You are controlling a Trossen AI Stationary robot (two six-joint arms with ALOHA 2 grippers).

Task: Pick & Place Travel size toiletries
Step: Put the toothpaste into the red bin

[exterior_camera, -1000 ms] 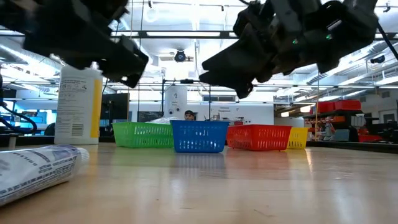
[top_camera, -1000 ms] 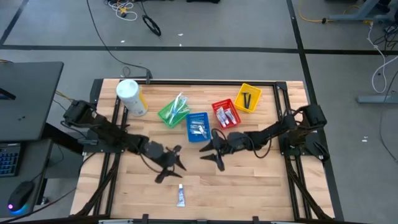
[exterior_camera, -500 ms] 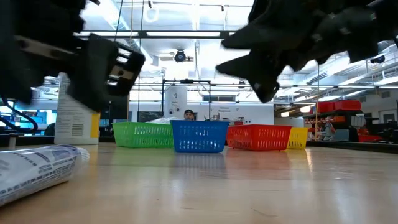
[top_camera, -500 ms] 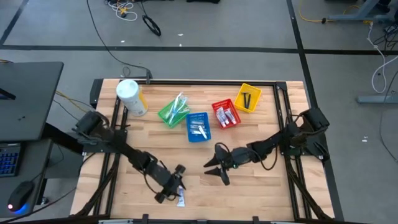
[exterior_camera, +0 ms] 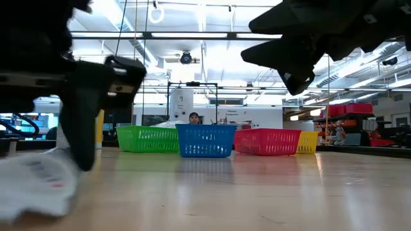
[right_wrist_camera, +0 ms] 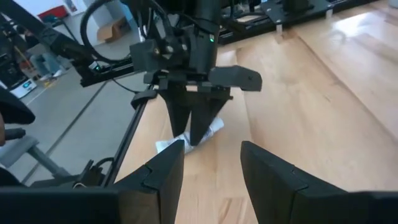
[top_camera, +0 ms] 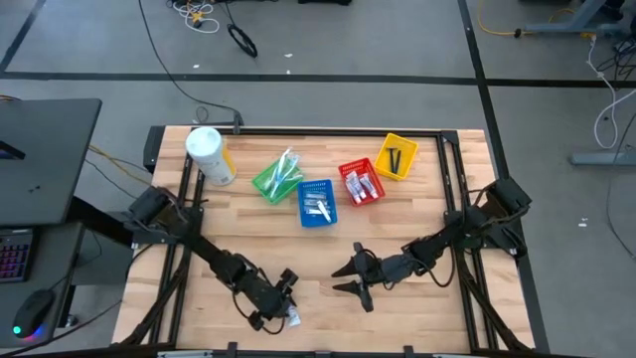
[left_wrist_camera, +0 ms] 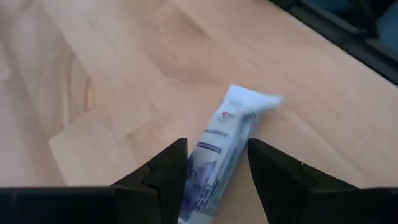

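Note:
A white travel-size tube [left_wrist_camera: 222, 144] lies flat on the wood near the table's front edge, and only its tip [top_camera: 292, 318] shows in the high view. My left gripper [left_wrist_camera: 216, 149] is open and tipped down over it, with one finger on each side of the tube's middle. My right gripper [top_camera: 353, 279] hangs open above the table a little to the right. It points toward the left gripper and has nothing between its fingers. Other toiletries lie in the baskets at the back. My left gripper [top_camera: 282, 302] comes slanting down from the table's far left. Its fingers [right_wrist_camera: 200, 127] stand across the tube's middle [left_wrist_camera: 214, 163], one on each side. Whether they touch the tube I cannot tell. The tube lies flat on the table.
Green [top_camera: 277, 177], blue [top_camera: 316, 203], red [top_camera: 361, 183] and yellow [top_camera: 397, 156] mesh baskets stand in a row at the back. A big white canister [top_camera: 210, 155] stands at the far left. Bare wood lies between the baskets and the grippers.
My left gripper has swung toward the table's near edge, sunk and tipped downward until its fingers stand on either side of the tube. My right gripper has swung toward the near edge at about the same height. Both have stayed open.

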